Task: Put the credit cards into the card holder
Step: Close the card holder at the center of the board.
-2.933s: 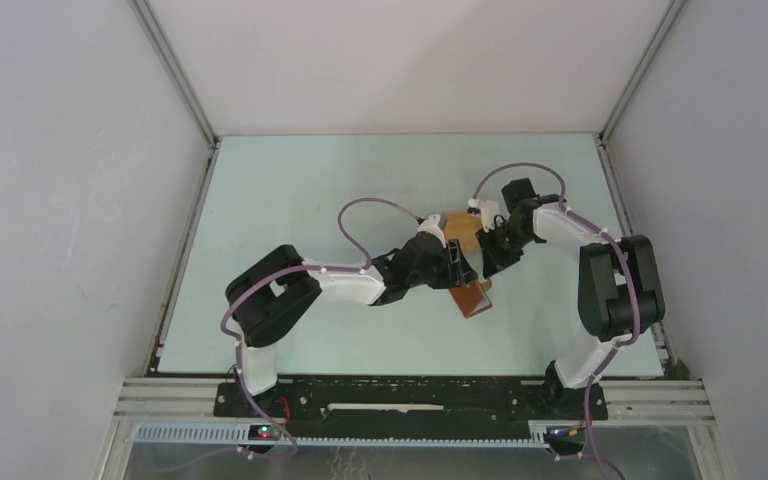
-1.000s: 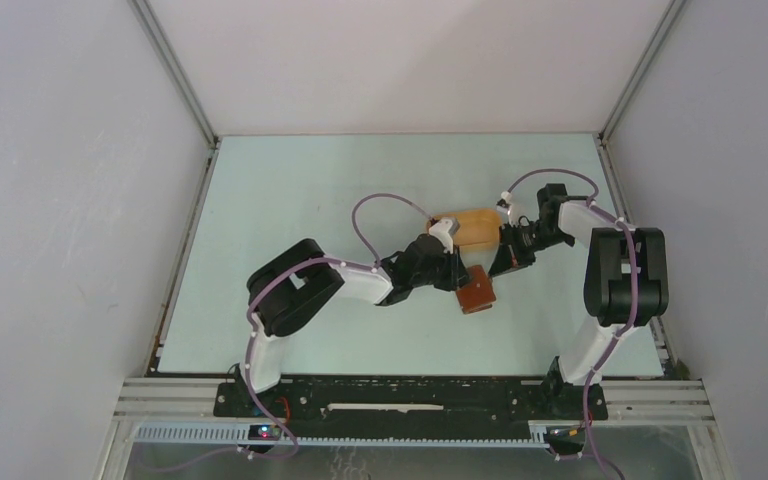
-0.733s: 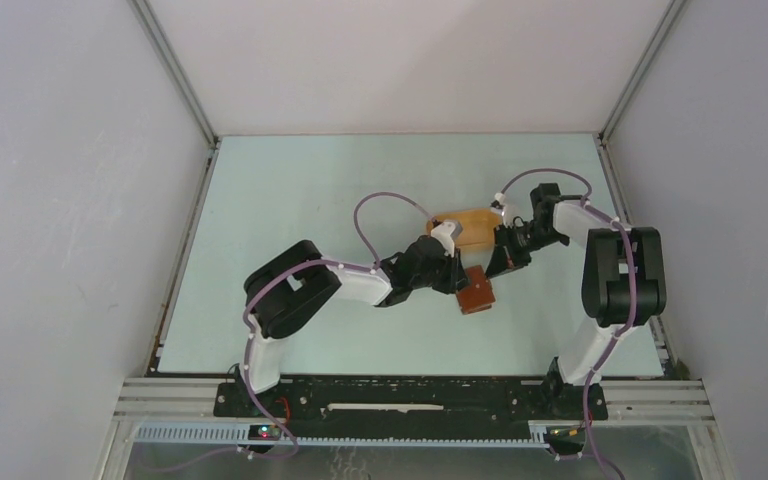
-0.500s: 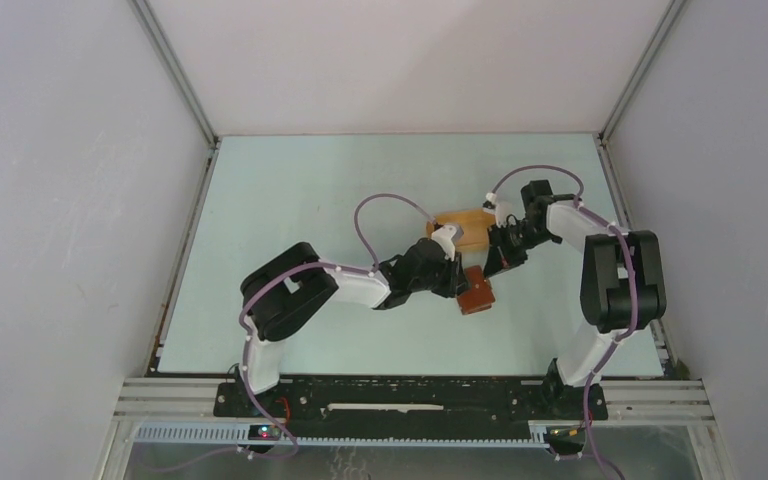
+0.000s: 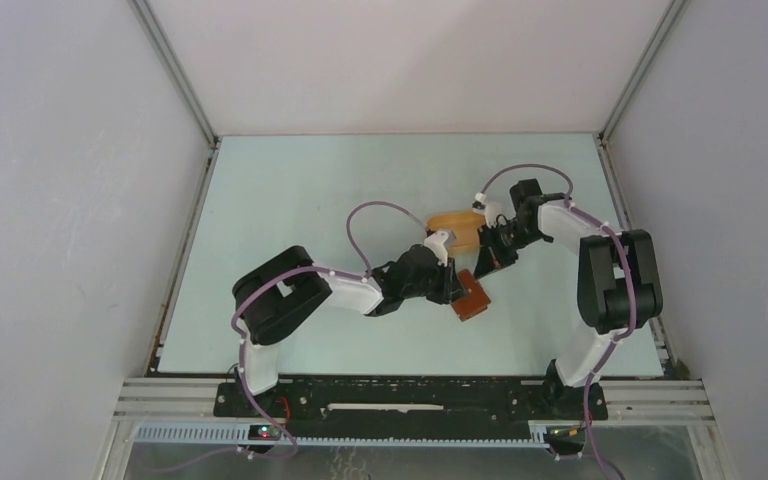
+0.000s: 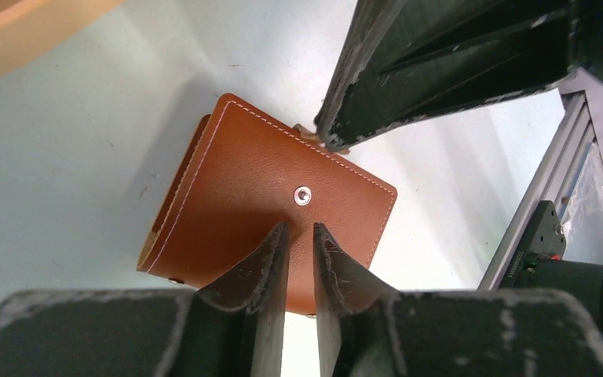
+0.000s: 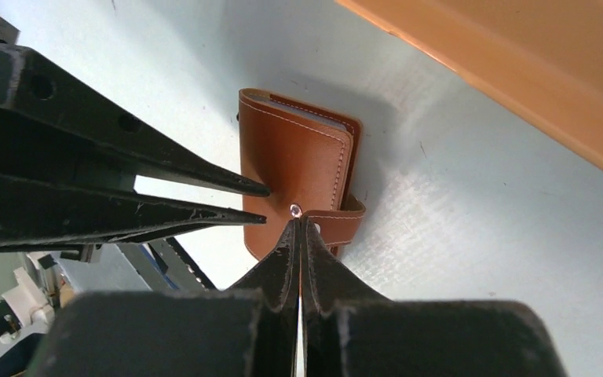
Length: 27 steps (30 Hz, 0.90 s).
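The card holder is a reddish-brown leather wallet lying folded on the table, its snap button facing up. My left gripper hovers over its cover with the jaws a narrow slit apart and nothing between them. From the far side my right gripper is shut, its tips touching the end of the closing strap beside the snap; I cannot tell if it pinches the strap. In the top view the left gripper and right gripper meet over the wallet. The credit cards are out of view.
An orange-yellow oval tray sits just behind the wallet, close to both grippers; its rim fills a corner of each wrist view. Grey walls enclose the pale green table.
The right gripper has stayed close to the wallet's strap. The left arm shifted slightly left, its jaws parted a little, and the wallet turned a bit.
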Motion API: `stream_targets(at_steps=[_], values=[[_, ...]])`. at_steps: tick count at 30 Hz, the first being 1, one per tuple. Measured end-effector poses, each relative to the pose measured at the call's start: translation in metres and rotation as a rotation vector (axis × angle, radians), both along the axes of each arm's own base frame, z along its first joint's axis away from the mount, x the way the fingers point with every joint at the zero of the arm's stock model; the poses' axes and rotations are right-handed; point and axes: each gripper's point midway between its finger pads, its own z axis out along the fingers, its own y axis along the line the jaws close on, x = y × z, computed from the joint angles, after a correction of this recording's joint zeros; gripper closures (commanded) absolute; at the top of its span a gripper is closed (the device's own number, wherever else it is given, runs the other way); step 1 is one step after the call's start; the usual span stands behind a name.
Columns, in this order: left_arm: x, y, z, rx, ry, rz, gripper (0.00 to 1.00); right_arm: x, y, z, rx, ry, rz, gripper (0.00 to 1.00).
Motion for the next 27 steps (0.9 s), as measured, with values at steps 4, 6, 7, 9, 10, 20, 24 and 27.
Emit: stream_targets(at_steps=[4, 6, 7, 9, 10, 20, 24, 27], values=[[0.001, 0.001, -0.002, 0.011, 0.004, 0.014, 0.78, 0.004, -0.006, 0.007, 0.035, 0.005, -0.031, 1.00], [0.001, 0.001, -0.002, 0.019, 0.006, 0.015, 0.78, 0.005, -0.010, 0.009, 0.047, 0.012, -0.049, 1.00], [0.002, 0.001, -0.002, 0.021, 0.006, 0.016, 0.78, 0.005, -0.011, 0.009, 0.050, 0.014, -0.054, 1.00], [0.002, 0.002, -0.002, 0.026, 0.003, 0.014, 0.78, 0.004, -0.013, 0.010, 0.057, 0.020, -0.060, 1.00], [0.002, 0.002, -0.002, 0.026, 0.001, 0.013, 0.77, 0.004, -0.013, 0.010, 0.057, 0.024, -0.060, 1.00], [0.001, 0.001, -0.001, 0.018, 0.005, 0.009, 0.79, -0.012, 0.014, -0.005, -0.003, 0.040, 0.058, 1.00], [0.001, 0.001, -0.001, 0.005, 0.012, 0.017, 0.80, -0.014, 0.015, -0.009, -0.006, 0.057, 0.062, 1.00], [0.002, 0.002, -0.001, -0.002, 0.013, 0.023, 0.80, -0.015, 0.016, -0.010, -0.010, 0.056, 0.067, 1.00]])
